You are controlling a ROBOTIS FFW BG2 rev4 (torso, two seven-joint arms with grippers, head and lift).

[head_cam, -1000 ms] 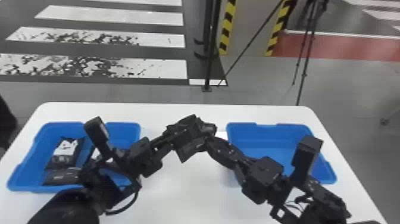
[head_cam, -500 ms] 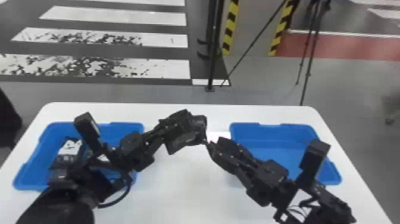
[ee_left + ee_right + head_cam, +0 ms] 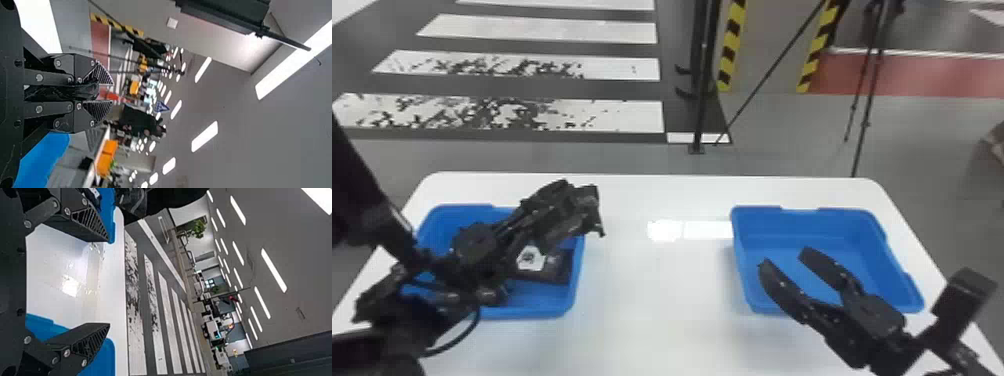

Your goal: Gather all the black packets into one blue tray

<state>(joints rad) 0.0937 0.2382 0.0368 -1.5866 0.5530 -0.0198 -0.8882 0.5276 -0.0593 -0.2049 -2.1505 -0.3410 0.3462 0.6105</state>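
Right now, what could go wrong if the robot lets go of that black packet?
The black packet in the left gripper might miss: in the head view, the fingers reach past the inner rim of the left blue tray, so it could drop on the table. It might also land on the packets already in there and slide off. That's my guess.
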